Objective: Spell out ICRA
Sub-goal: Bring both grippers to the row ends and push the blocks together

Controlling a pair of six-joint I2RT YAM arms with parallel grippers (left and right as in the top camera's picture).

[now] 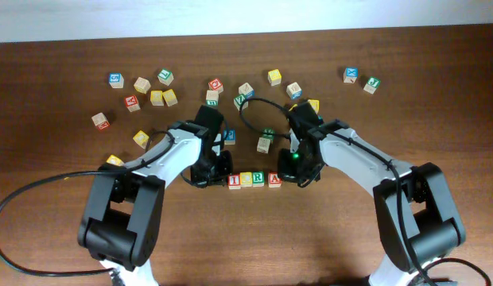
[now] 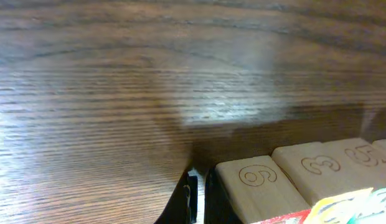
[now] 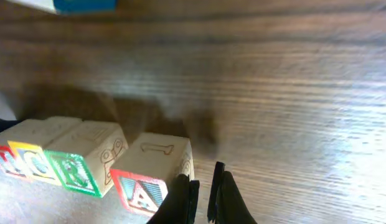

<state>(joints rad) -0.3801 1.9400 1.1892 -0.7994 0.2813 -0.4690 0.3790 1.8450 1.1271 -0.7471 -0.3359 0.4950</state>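
Four letter blocks stand in a row on the wooden table: I [image 1: 234, 182], C [image 1: 247, 180], R [image 1: 261, 179] and A [image 1: 274, 179]. My left gripper [image 1: 217, 176] is shut and empty, its fingers [image 2: 196, 196] right against the left end of the row, beside the I block [image 2: 258, 186], whose back side shows a 6. My right gripper [image 1: 293, 170] is shut and empty, its fingers [image 3: 205, 190] against the right side of the A block [image 3: 146, 177]. The R block [image 3: 81, 163] and the C block [image 3: 32, 163] also show in the right wrist view.
Several loose letter blocks lie scattered across the back of the table, among them a blue one [image 1: 229, 137], a green-lettered one [image 1: 265, 143] and a yellow one [image 1: 141, 139]. Another yellow block [image 1: 114, 160] lies by the left arm. A black cable [image 1: 40, 184] loops at the left.
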